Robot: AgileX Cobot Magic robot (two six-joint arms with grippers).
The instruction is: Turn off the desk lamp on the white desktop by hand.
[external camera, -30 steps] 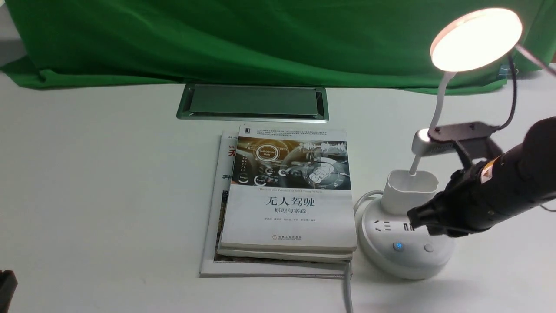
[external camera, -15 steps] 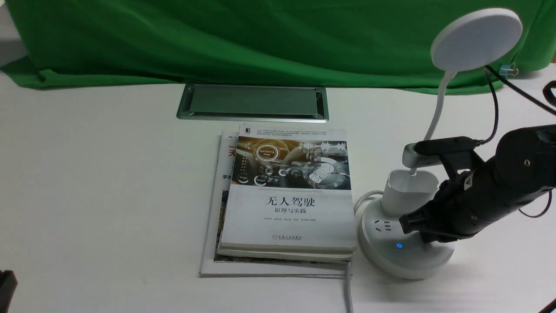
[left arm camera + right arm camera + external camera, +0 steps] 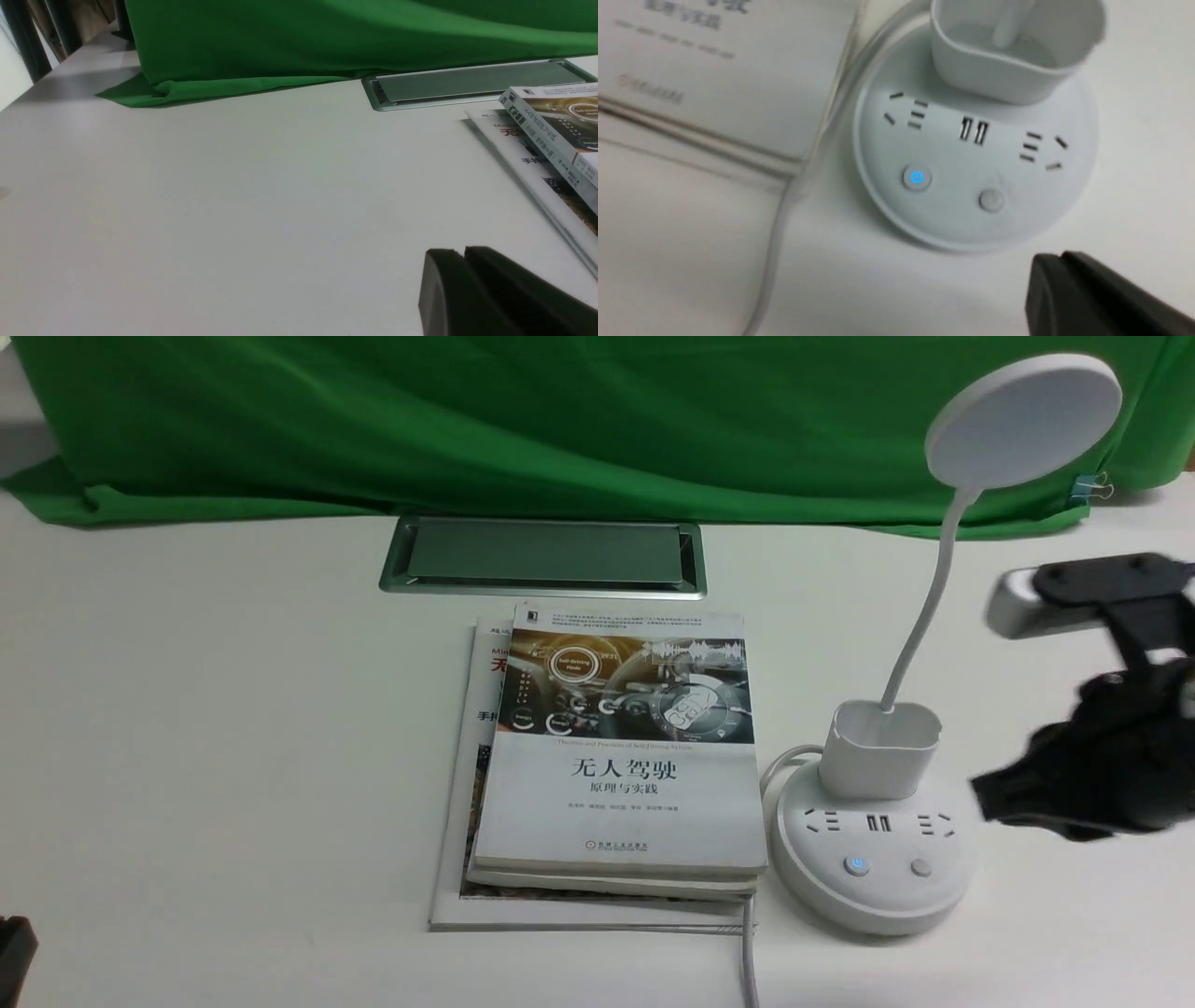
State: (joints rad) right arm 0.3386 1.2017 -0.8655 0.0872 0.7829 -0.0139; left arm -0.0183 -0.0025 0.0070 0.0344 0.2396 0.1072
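Desk lamp [image 3: 874,882], unlit: neck judged flexible, base steadier, best touched at its buttons. Right pincer [image 3: 1059,255]: closed, nothing held. Left pincer [image 3: 462,251]: likewise.

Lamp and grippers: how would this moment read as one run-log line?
lamp: dark | power symbol: blue | left gripper: shut | right gripper: shut, off lamp

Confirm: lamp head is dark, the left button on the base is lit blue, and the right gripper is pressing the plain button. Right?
Not quite: the right gripper isn't pressing the plain button; it is off to the right of it, as the front view shows. The rest holds.
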